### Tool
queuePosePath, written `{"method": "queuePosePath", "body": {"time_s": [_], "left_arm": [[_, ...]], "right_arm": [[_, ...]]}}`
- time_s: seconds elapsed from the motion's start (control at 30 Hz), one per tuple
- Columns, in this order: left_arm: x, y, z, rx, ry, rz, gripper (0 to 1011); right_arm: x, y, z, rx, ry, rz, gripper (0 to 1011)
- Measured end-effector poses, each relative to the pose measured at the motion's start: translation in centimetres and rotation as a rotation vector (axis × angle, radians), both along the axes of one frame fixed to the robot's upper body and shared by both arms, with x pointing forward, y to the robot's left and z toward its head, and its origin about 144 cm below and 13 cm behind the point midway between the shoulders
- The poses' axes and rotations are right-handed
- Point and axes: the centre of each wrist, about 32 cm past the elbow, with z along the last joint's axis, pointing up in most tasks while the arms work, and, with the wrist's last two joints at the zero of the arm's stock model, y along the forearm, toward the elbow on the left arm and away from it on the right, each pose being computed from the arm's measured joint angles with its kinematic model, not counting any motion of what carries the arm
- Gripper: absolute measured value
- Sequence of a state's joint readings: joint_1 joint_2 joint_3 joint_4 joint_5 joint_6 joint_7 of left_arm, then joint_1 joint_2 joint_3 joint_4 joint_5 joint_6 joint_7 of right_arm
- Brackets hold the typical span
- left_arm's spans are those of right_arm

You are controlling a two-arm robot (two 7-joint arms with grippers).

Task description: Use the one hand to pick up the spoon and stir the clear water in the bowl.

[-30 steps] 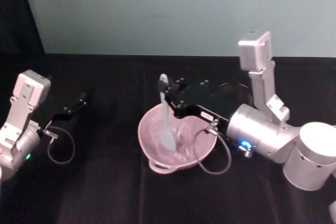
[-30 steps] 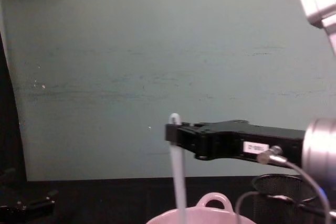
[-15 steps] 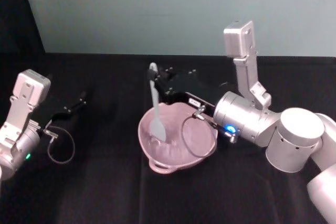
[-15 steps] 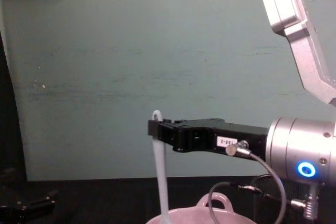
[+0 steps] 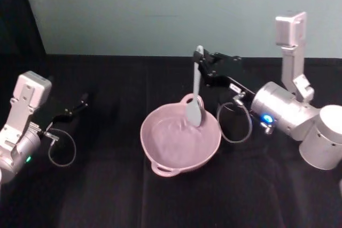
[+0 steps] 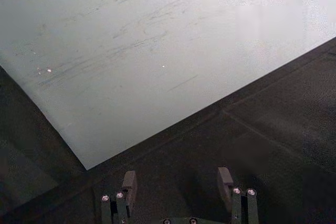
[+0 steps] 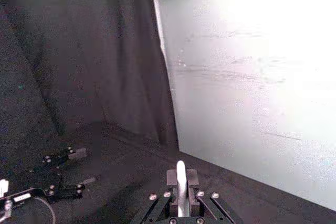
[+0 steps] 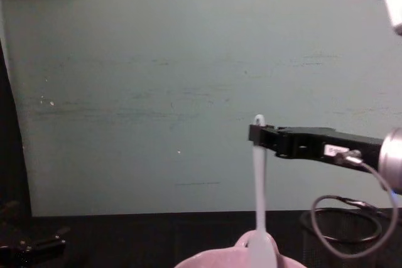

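The pale pink bowl (image 5: 172, 145) sits mid-table, its rim just showing at the bottom of the chest view (image 8: 217, 260). My right gripper (image 5: 201, 62) is shut on the top of the white spoon (image 5: 196, 85), which hangs upright. The spoon's flat head is at the bowl's far right side, next to the small loop handle (image 5: 187, 99). From the chest, the spoon (image 8: 259, 186) drops from the gripper (image 8: 255, 134) to the rim. In the right wrist view the handle end (image 7: 181, 179) stands between the jaws. My left gripper (image 5: 77, 105) is parked open at the left (image 6: 177, 186).
A black wire-mesh cup (image 8: 342, 236) stands to the right behind the bowl. A grey cable loop (image 5: 235, 124) hangs from the right wrist beside the bowl's right rim. Black cloth covers the table; a pale green wall closes the back.
My right gripper has swung the spoon from the bowl's left side across to its far right side, by the loop handle. The left arm has not moved.
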State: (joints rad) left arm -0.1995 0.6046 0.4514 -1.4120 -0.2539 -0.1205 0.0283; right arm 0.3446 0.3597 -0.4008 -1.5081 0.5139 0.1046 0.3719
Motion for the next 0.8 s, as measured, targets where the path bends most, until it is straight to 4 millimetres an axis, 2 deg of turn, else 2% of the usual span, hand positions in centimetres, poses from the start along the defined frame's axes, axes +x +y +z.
{"method": "queuePosePath", "body": {"time_s": [0.27, 0.43, 0.8], "left_arm": [[0.0, 0.0, 0.0, 0.0, 0.0, 0.0, 1011], [0.0, 0.0, 0.0, 0.0, 0.0, 0.0, 1011], [0.0, 0.0, 0.0, 0.0, 0.0, 0.0, 1011]], "right_arm": [[-1.4, -0.9, 0.1, -0.026, 0.015, 0.004, 114], [-2.3, -0.6, 0.0, -0.042, 0.026, 0.027, 113], [-4.1, 3.0, 0.2, -0.072, 0.015, 0.147, 113]]}}
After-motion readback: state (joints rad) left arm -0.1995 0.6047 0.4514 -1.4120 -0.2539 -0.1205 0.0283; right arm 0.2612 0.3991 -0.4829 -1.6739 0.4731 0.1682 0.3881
